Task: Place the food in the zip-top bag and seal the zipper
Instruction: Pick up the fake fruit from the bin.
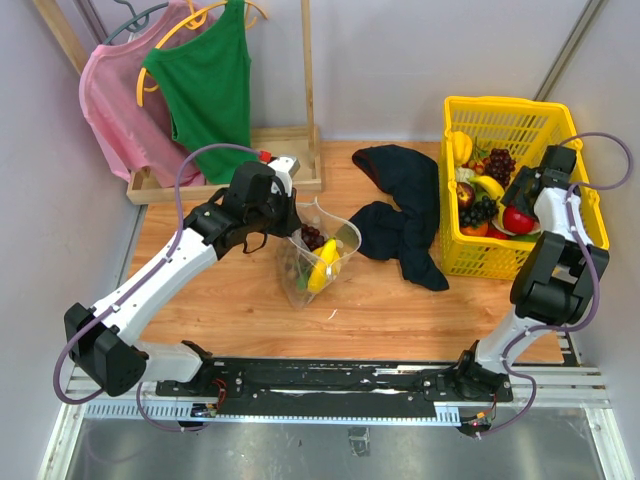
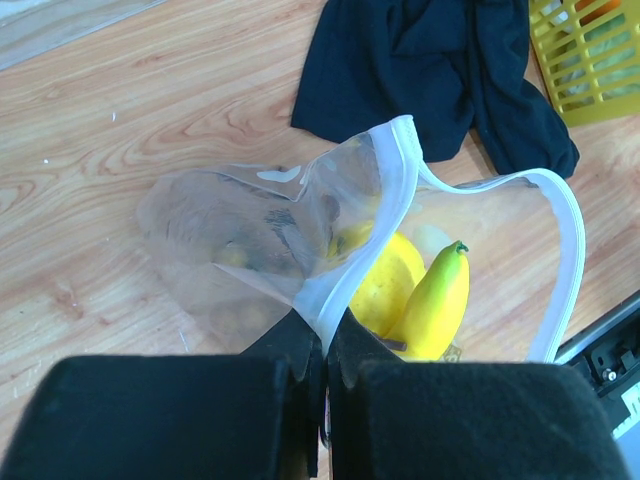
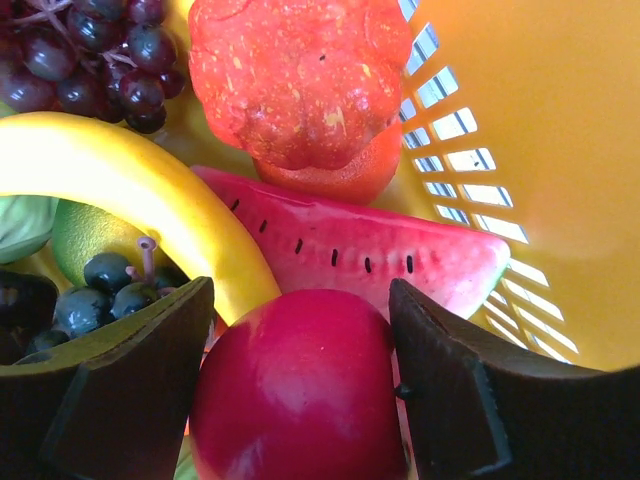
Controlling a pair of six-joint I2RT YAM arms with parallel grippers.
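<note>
bag: zip-top bag (image 2: 240,240) stands mid-counter (image 1: 240,300), just left of the dark cloth (image 1: 405,200), with its mouth up and gaping.
left fingers: left fingers (image 2: 325,345) are clenched on one lip of the bag, right at the zipper (image 2: 385,190). That single pinch lifts the lip, so the thin film stays open instead of collapsing.
loaded: banana (image 2: 435,300), lemon (image 2: 385,285) and dark grapes (image 1: 313,237) are inside the bag.
right fingers: right fingers (image 1: 520,205) are down in the yellow basket (image 1: 500,108) at the right, one finger on each side of the red apple (image 3: 295,390). They are spread about apple-wide. I can't tell whether they bear on it or sit just off it.
why the apple: it lies on top of the pile with both flanks exposed. The watermelon slice (image 3: 350,245) and the basket banana (image 3: 120,180) sit just behind it.
step (my read): grasping the apple to carry it to the bag.
progress (my read): bag is part-filled, more fruit is left in the basket, the zipper is unsealed.
risk: the apple is round and glossy and could slip out of a shallow grip. The bag is held at one point only, so the mouth may fold when the apple drops in.
</note>
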